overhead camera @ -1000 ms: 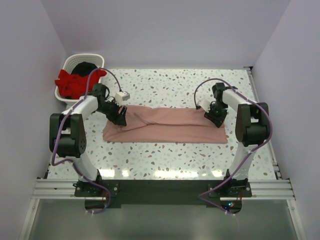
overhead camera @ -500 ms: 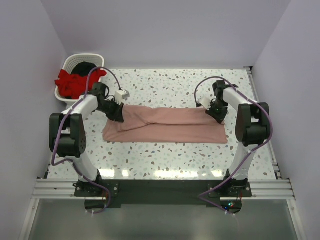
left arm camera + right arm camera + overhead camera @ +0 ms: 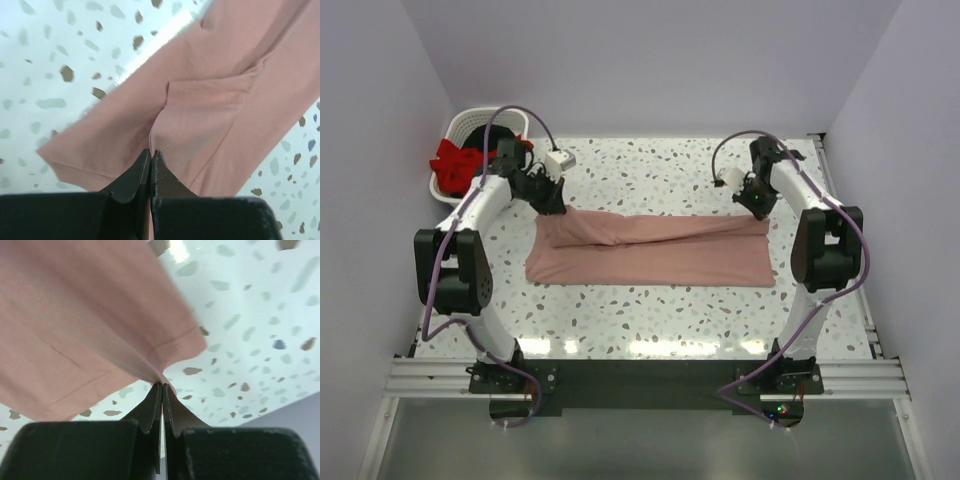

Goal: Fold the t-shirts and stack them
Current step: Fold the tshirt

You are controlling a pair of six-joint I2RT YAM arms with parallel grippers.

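A salmon-pink t-shirt lies folded lengthwise as a long band across the middle of the table. My left gripper is shut on its far left edge and lifts that edge; in the left wrist view the pink t-shirt hangs from the pinched jaws of the left gripper. My right gripper is shut on the far right corner; the right wrist view shows the pink t-shirt stretched up from the right gripper. A red t-shirt and a black t-shirt lie in the basket.
A white slatted basket stands at the far left corner of the speckled table. The walls close in on both sides and at the back.
Both grippers have shut on the pink t-shirt's far edge and moved away from me, lifting that edge toward the back of the table.
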